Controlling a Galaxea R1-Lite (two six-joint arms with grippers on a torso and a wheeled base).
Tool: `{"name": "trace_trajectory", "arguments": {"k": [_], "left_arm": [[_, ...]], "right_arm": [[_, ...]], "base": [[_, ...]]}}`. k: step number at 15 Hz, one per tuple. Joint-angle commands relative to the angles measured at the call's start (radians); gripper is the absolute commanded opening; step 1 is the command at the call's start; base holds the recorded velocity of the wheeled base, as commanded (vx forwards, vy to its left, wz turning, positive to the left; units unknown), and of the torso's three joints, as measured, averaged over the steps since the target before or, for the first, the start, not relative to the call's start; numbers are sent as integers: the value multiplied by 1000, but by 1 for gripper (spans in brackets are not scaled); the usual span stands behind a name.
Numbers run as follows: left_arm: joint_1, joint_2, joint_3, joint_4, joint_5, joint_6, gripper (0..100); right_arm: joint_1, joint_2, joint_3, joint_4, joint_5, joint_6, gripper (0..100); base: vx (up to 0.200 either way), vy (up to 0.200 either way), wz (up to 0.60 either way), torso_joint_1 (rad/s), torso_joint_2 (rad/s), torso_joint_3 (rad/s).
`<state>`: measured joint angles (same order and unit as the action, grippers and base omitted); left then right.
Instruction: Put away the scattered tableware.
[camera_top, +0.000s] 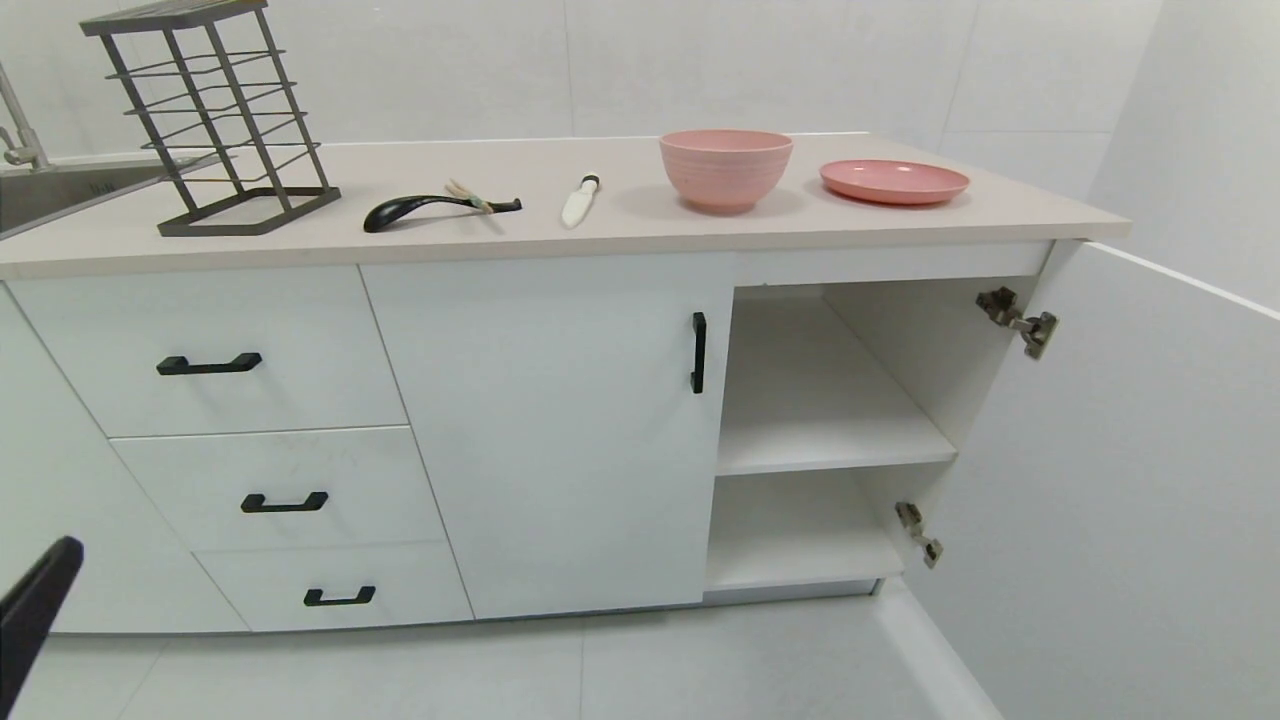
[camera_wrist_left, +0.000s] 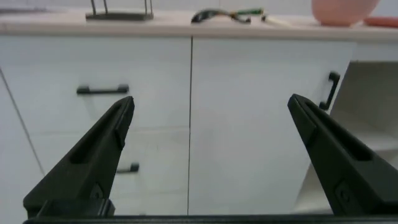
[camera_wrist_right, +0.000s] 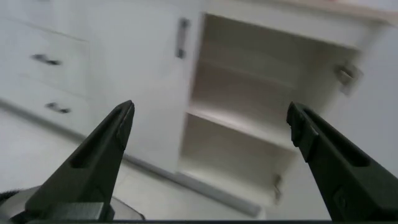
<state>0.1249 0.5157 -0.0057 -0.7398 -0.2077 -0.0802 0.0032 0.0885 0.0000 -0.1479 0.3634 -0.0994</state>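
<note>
Jaws stand apart and empty on both the left gripper (camera_wrist_left: 210, 102) and right gripper (camera_wrist_right: 210, 109), low before the cabinet (camera_top: 550, 420), while the pink bowl (camera_top: 725, 168), pink plate (camera_top: 894, 181), black spoon (camera_top: 440, 208) and white knife (camera_top: 580, 200) sit on the countertop (camera_top: 620, 235), where a shallow rim pinch could drop the bowl.

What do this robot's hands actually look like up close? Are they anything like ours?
Not much like ours. The left gripper and right gripper each have just two plain matte black fingers. These are long, flat-sided wedges, broad at the base and tapering to blunt tips, with a shallow recess along the side.
</note>
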Motion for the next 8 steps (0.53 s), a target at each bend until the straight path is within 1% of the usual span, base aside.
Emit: {"name": "trace_trajectory", "arguments": {"k": [1,2,3,4,5,6,7,8], "left_arm": [[4,-132,6,100,-1,2,100],[4,-204,6,234,-1,2,100],[2,-283,6,370,-1,2,100],[2,-329,6,450,-2,4,100],[4,-430,6,639,-1,23,100],[5,-421,4,694,2,54,100],[5,-421,6,685,4,62,100],[7,-419,6,691,19,88,100]], "right_arm": [[-5,-78,0,83,-57,26,100],[-5,-79,-5,116,-61,53,100],[-5,-79,-6,116,-61,79,100],[-5,-79,-6,116,-63,95,100],[-5,-79,-6,116,-77,101,100],[-5,-79,-6,117,-93,101,100],[-5,-79,-6,117,-115,101,100],[-6,-79,-6,116,-176,99,100]], "base": [[0,0,0,0,0,0],[0,0,0,0,0,0],[0,0,0,0,0,0],[0,0,0,0,0,0],[0,0,0,0,0,0],[0,0,0,0,0,0],[0,0,0,0,0,0],[0,0,0,0,0,0]]}}
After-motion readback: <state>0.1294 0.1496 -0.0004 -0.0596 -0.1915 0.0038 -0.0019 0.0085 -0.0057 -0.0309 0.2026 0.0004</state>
